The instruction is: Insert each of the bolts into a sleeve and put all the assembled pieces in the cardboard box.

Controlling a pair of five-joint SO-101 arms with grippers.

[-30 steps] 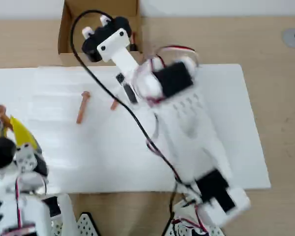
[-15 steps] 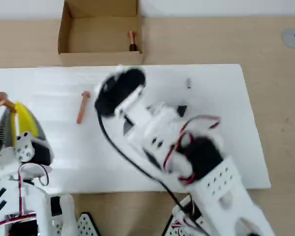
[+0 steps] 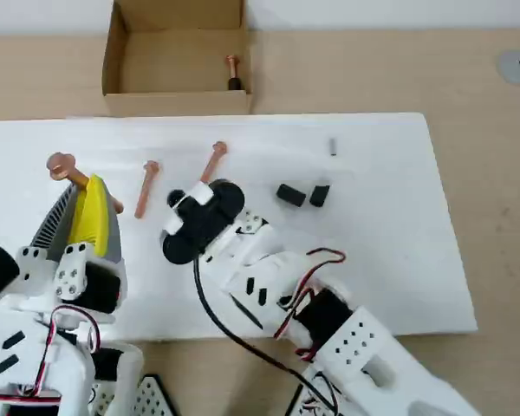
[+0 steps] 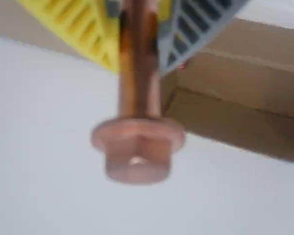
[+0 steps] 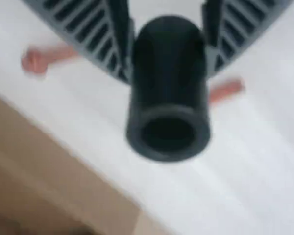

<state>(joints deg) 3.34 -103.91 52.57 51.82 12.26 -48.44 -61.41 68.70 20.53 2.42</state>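
Observation:
My left gripper (image 3: pixel 80 179) is shut on a copper bolt (image 3: pixel 62 165) at the left of the white mat, head outward; up close, the bolt (image 4: pixel 137 142) sticks out past the yellow and grey fingers (image 4: pixel 83 29). My right gripper (image 5: pixel 166 29) is shut on a black sleeve (image 5: pixel 167 112) with its open bore facing out, and the right arm's wrist (image 3: pixel 204 227) hangs over the mat's middle. Two loose bolts (image 3: pixel 146 189) (image 3: pixel 212 162) lie just beyond it. Two loose black sleeves (image 3: pixel 289 194) (image 3: pixel 319 195) lie to its right. The cardboard box (image 3: pixel 121 52) holds one assembled piece (image 3: pixel 232 72).
The white mat (image 3: pixel 399 260) covers most of the wooden table (image 3: pixel 485 173). A small grey pin (image 3: pixel 332 146) lies on the mat's far side. The box wall (image 4: pixel 235 112) shows behind the held bolt. Two bolts (image 5: pixel 44 58) (image 5: pixel 225 90) lie behind the held sleeve.
The right arm has pulled back from the cardboard box to the mat's middle, uncovering an assembled piece in the box. The left gripper with its bolt has shifted right, toward the middle.

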